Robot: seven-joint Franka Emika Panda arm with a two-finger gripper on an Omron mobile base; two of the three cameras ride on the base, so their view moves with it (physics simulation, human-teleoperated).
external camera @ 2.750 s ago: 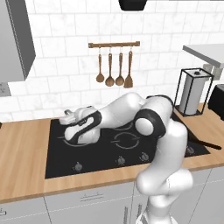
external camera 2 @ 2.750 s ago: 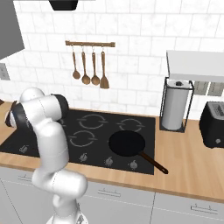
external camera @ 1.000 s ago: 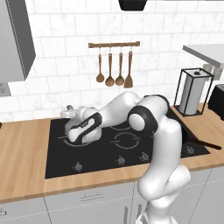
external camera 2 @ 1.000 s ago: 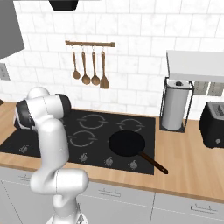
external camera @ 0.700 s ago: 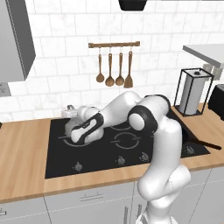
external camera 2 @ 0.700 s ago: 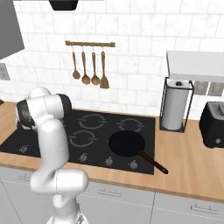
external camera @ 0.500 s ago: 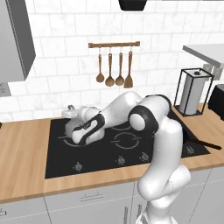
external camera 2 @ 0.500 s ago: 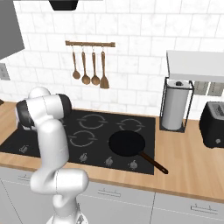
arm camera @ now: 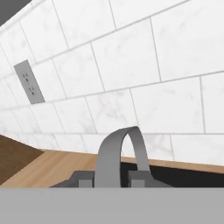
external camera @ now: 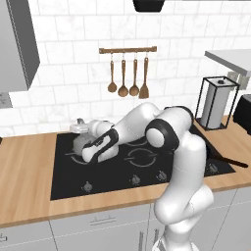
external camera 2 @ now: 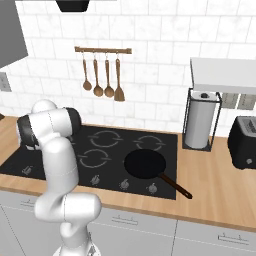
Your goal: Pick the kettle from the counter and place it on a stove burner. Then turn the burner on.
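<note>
The grey metal kettle (external camera: 79, 146) is at the back left of the black glass cooktop (external camera: 147, 169), low over a grey ring outline of a stove burner (external camera: 74, 158); whether it touches the glass I cannot tell. My gripper (external camera: 84, 139) reaches in from the right and is shut on the kettle's arched handle. In the hand view that handle (arm camera: 114, 153) curves up between my two dark fingertips, gripper (arm camera: 111, 177), with white wall tiles behind. The wooden counter (external camera: 24, 171) runs off to the left of the cooktop. In the right base view my own elbow hides the kettle.
A black frying pan (external camera 2: 145, 164) sits on the cooktop's front right burner, handle pointing right. Control knobs (external camera: 88, 186) line the cooktop's front edge. A paper towel holder (external camera 2: 200, 125) and a dark toaster (external camera 2: 245, 142) stand to the right. Wooden utensils (external camera: 128, 83) hang on the wall.
The hand and kettle have risen very slightly over the cooktop at the back left; everything else is unchanged.
</note>
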